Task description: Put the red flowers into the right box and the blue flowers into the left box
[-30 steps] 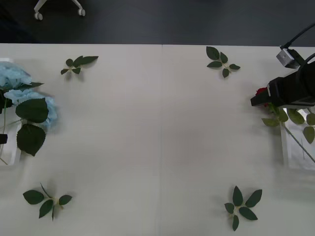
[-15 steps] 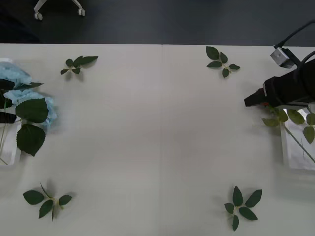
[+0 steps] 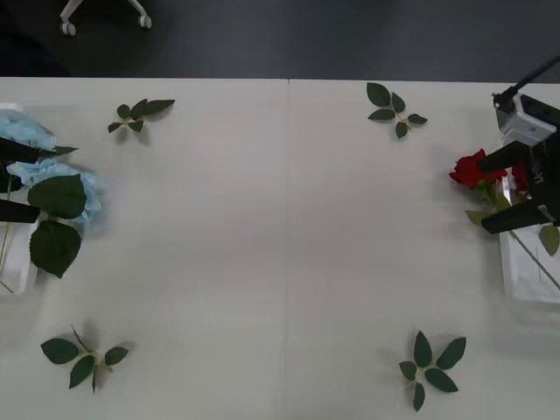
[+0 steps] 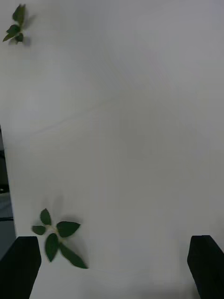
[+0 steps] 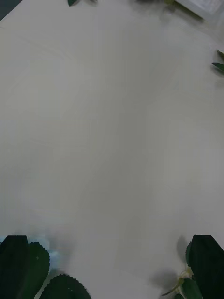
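Red flowers [image 3: 472, 168] at table's 3 o'clock edge, bloom hanging over rim of right box [image 3: 525, 262], stem inside. Blue flowers [image 3: 52, 179] heaped at 9 o'clock, over left box [image 3: 19, 278]. Right gripper [image 3: 509, 188] above roses, fingers spread, holding nothing. Left gripper [image 3: 16, 179] over blue clusters, fingers apart, empty.

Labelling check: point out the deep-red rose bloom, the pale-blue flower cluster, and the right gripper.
deep-red rose bloom [image 3: 472, 168], front view, petals.
pale-blue flower cluster [image 3: 33, 168], front view, blue florets.
right gripper [image 3: 509, 187], front view, between open black fingers.
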Controlling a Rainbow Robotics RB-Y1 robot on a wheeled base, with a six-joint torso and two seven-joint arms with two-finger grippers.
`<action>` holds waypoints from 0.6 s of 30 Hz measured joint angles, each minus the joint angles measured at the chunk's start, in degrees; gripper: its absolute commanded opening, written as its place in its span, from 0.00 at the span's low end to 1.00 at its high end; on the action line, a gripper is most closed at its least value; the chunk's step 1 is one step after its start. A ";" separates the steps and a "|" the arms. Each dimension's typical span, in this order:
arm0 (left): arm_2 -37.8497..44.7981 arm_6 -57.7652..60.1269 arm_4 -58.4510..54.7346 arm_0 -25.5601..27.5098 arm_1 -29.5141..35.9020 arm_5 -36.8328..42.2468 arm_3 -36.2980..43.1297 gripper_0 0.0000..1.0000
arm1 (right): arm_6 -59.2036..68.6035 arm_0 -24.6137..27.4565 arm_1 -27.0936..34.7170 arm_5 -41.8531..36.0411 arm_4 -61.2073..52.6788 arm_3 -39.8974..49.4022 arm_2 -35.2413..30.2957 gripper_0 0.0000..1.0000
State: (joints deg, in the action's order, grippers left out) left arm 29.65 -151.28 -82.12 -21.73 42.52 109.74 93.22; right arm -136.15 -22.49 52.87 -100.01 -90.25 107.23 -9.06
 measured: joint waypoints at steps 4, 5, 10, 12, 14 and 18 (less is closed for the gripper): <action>0.00 0.00 0.00 0.00 0.00 0.00 0.00 1.00 | -5.45 5.26 -3.14 0.06 0.01 1.37 -3.42 0.93; 0.00 0.00 0.00 0.00 0.00 0.00 0.00 1.00 | -6.14 6.53 -3.76 0.25 0.01 1.47 -3.91 0.93; 0.00 0.00 0.00 0.00 0.00 0.00 0.00 1.00 | -19.95 11.54 -7.18 3.47 0.36 1.47 -4.53 0.93; 0.00 0.00 0.00 0.00 0.00 0.00 0.00 1.00 | -20.94 12.97 -8.34 3.98 1.28 1.47 -4.53 0.93; 0.00 0.00 0.00 0.00 0.00 0.00 0.00 1.00 | -19.83 13.94 -9.01 5.00 1.72 1.47 -4.53 0.93; 0.00 0.00 0.00 0.00 0.00 0.00 0.00 1.00 | -19.50 14.49 -9.20 6.78 0.50 1.46 -4.53 0.93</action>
State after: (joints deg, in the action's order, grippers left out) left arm 29.65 -151.28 -82.12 -21.73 42.52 109.74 93.22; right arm -155.65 -7.99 43.68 -93.23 -89.75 108.70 -13.58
